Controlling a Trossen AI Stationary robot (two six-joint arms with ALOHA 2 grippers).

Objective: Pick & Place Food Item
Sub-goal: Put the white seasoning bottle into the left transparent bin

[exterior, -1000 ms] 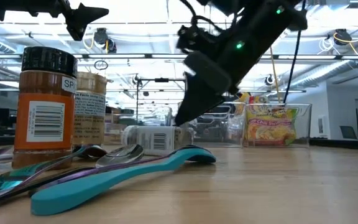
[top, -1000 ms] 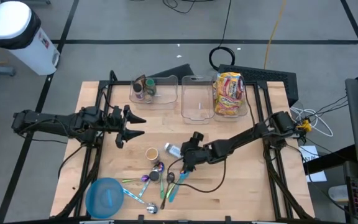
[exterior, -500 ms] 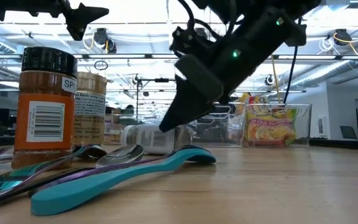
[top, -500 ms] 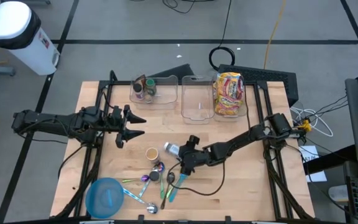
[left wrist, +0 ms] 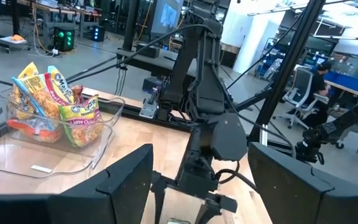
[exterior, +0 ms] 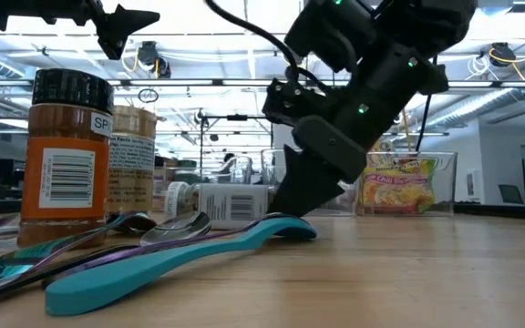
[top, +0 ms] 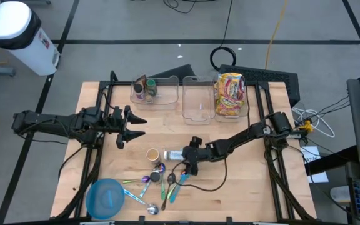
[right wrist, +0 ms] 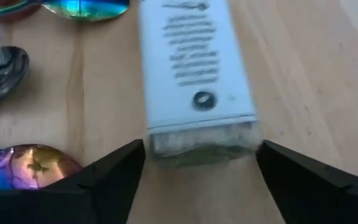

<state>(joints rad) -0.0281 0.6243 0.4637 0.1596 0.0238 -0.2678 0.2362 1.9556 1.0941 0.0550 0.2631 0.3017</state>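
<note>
The right gripper (top: 189, 164) is reaching low over the middle of the wooden table (top: 242, 187), right at the end of a small white bottle (top: 174, 154) that is lying on its side. In the right wrist view the white bottle (right wrist: 194, 68) is sitting between the two dark fingers (right wrist: 107, 180), and the fingers are standing wide open on each side of it with a gap, so they are not squeezing it and nothing is being held. In the low view the bottle (exterior: 221, 200) is resting flat on the wood, just behind a teal spoon (exterior: 180, 255), and the right gripper (exterior: 303, 196) is coming down beside it. Shiny rainbow spoons (top: 147, 180) are lying near the bottle, and a spice jar with a black lid (exterior: 66, 155) is standing close to the low camera. A blue bowl (top: 107, 199) is sitting at the near left corner. Three clear bins are lined up along the far edge, and the one on the right (top: 250, 103) is holding yellow noodle packets (top: 230, 94). The left gripper (top: 136, 126) is waiting up in the air over the left side of the table, with its fingers spread apart and nothing in them.
</note>
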